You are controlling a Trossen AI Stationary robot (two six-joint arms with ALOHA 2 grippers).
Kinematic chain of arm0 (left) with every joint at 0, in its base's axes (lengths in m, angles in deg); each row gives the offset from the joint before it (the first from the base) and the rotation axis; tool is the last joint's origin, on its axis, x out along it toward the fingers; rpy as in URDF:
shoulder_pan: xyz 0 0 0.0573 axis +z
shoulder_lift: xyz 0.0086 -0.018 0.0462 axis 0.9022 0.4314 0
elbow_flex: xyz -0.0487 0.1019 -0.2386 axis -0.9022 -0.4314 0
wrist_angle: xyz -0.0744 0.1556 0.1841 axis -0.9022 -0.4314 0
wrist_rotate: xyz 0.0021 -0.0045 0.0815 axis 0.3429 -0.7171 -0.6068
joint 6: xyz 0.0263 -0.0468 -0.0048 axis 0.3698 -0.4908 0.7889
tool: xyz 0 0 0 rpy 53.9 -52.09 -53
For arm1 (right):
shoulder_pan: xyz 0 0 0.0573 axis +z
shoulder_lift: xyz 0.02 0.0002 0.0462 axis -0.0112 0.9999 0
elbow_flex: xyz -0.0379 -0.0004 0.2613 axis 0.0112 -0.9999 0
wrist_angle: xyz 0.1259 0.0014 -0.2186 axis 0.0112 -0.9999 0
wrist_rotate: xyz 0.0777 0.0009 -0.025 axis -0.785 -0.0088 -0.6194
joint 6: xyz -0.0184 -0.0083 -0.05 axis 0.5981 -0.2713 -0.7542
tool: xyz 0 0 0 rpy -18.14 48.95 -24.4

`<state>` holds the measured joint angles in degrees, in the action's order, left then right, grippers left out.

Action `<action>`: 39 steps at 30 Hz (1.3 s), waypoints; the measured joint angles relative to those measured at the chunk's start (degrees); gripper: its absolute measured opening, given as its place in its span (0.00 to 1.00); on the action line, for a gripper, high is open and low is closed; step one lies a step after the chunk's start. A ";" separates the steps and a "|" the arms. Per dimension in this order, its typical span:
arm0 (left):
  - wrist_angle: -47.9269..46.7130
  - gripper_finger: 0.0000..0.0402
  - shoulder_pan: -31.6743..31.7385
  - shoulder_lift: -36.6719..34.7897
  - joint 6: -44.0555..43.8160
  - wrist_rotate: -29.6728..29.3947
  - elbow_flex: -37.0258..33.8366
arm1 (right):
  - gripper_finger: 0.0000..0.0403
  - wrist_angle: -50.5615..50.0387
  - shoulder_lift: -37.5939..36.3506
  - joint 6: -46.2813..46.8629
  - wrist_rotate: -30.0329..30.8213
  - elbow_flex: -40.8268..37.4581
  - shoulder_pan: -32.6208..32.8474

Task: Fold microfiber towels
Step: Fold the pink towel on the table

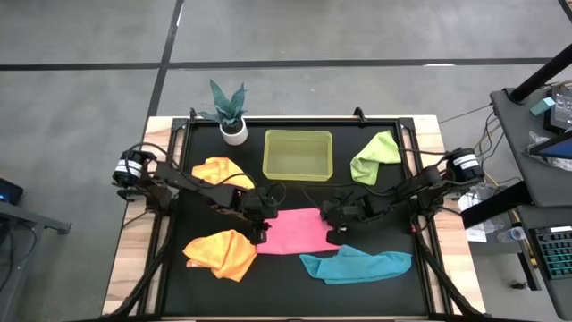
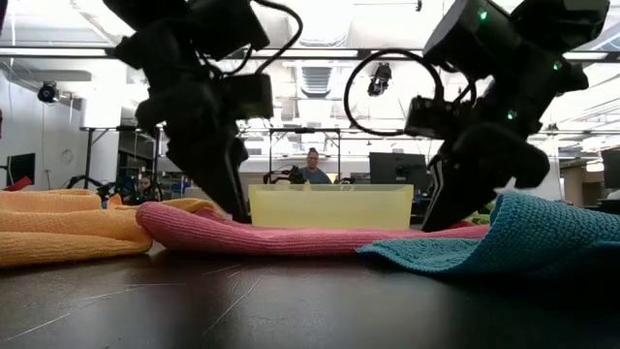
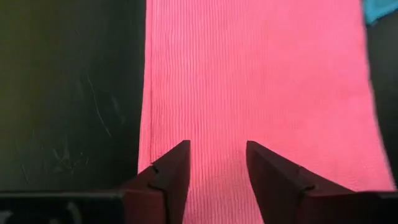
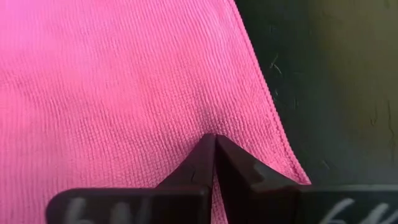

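A pink towel [image 1: 299, 231] lies flat as a rectangle in the middle of the black mat. My left gripper [image 3: 217, 152] is open, its fingertips down over the towel's left end, just inside the edge. My right gripper [image 4: 214, 138] is shut at the towel's right end. One orange towel [image 1: 222, 172] lies crumpled at the far left and another [image 1: 223, 253] at the near left. A teal towel [image 1: 357, 266] lies at the near right and a lime green one [image 1: 375, 156] at the far right. My left gripper's fingertips [image 3: 177, 158] stand at the pink towel's top side near its left edge [image 3: 144, 124], slanting down from the left. I cannot tell whether they touch it. My right gripper pinches a small pucker of the pink towel's top side [image 4: 208, 121], a little in from its right edge. The fingers slant down from the table's right. The towel lies on the mat, and creases run toward the fingertips.
A translucent yellow-green bin [image 1: 298, 154] stands at the far middle, and a small potted plant [image 1: 231, 112] at its left. The teal towel's left part [image 2: 542, 228] overlaps the pink towel's right end. A person sits in the room beyond the table.
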<state>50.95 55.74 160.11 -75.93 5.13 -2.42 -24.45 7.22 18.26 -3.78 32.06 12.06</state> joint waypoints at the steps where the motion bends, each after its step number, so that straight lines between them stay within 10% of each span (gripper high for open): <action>1: 0.77 0.31 0.11 0.66 0.02 -0.13 -0.30 | 0.02 0.20 0.32 -0.01 0.39 0.11 -0.08; 9: 3.40 0.21 1.10 5.32 0.94 -10.76 -1.16 | 0.02 -0.49 0.61 -1.25 4.48 0.09 -1.03; 24: -1.34 0.18 3.89 -2.72 4.40 -11.69 -1.67 | 0.02 -2.69 -7.79 -2.26 5.17 -0.09 -2.73; 39: 6.21 0.18 -0.87 -3.60 4.28 -8.63 -2.22 | 0.29 -9.17 -14.64 29.64 -6.37 -1.00 -2.17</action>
<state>57.16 54.86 156.52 -71.65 -3.50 -4.64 -33.63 -7.42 47.90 -10.15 31.06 9.89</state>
